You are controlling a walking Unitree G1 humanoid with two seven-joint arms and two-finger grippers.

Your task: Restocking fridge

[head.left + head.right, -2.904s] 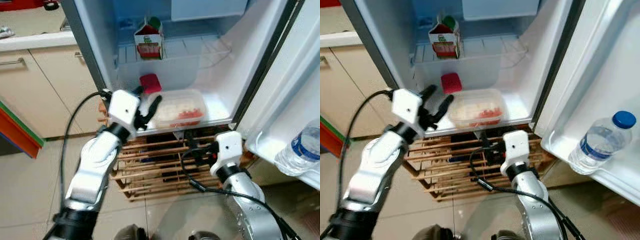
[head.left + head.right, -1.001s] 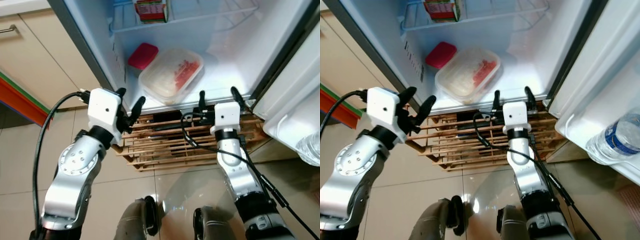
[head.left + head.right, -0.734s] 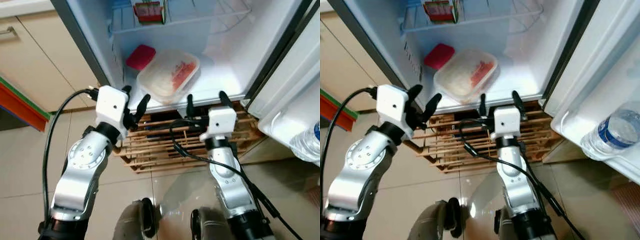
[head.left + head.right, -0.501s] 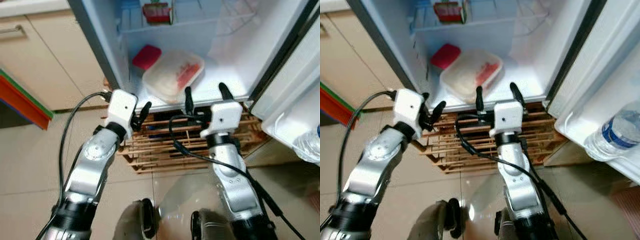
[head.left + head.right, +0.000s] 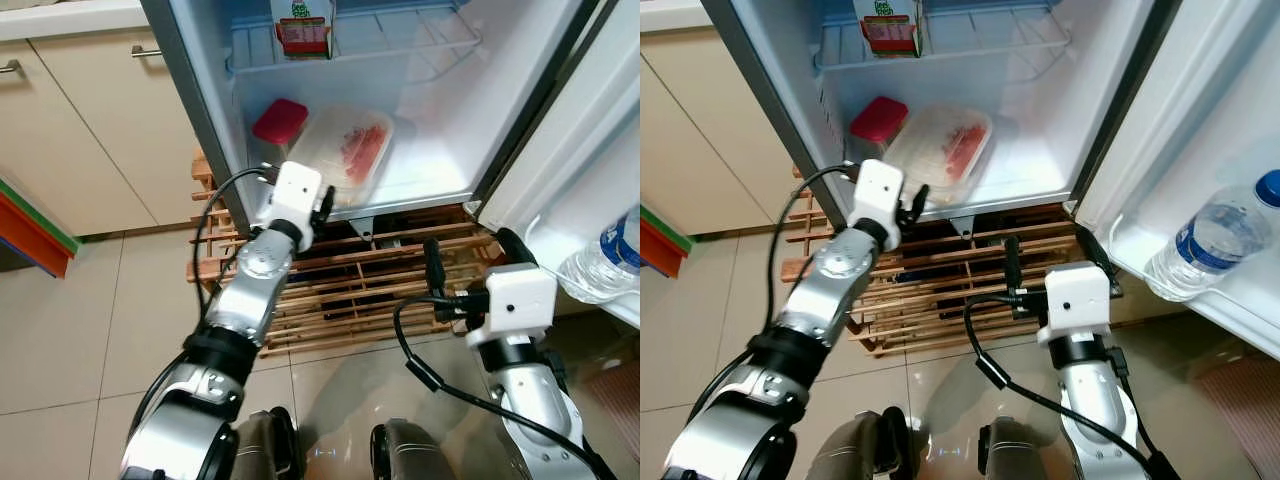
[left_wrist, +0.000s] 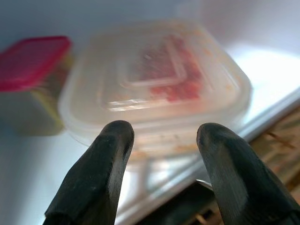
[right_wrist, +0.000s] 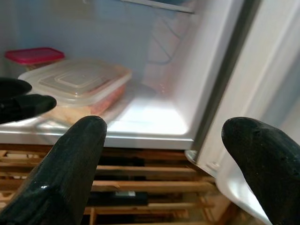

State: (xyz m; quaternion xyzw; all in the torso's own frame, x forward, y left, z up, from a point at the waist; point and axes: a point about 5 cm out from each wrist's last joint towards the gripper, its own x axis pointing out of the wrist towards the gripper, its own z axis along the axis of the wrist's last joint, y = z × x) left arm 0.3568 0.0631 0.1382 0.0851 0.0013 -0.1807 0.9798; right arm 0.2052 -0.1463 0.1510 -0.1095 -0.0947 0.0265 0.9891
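A clear lidded food container (image 5: pixel 345 155) with red and pale food lies on the fridge's bottom shelf (image 5: pixel 420 180). Beside it on the left stands a red-lidded box (image 5: pixel 280 119), and a juice carton (image 5: pixel 303 24) sits on the wire rack above. My left gripper (image 5: pixel 322 206) is at the shelf's front edge, open, its fingers (image 6: pixel 101 168) spread just in front of the container (image 6: pixel 154 89) and holding nothing. My right gripper (image 5: pixel 470 262) hangs lower, in front of the fridge's base, open and empty, facing the shelf (image 7: pixel 140 122).
The fridge door stands open on the right, with a water bottle (image 5: pixel 606 266) in its shelf. A wooden slat pallet (image 5: pixel 350 290) lies under the fridge. Beige cabinets (image 5: pixel 90 130) are to the left, and an orange-edged object (image 5: pixel 30 240) is at the far left.
My left gripper has reached forward to the shelf edge, right in front of the clear container. My right gripper has moved back and to the right, away from the shelf. The camera has shifted.
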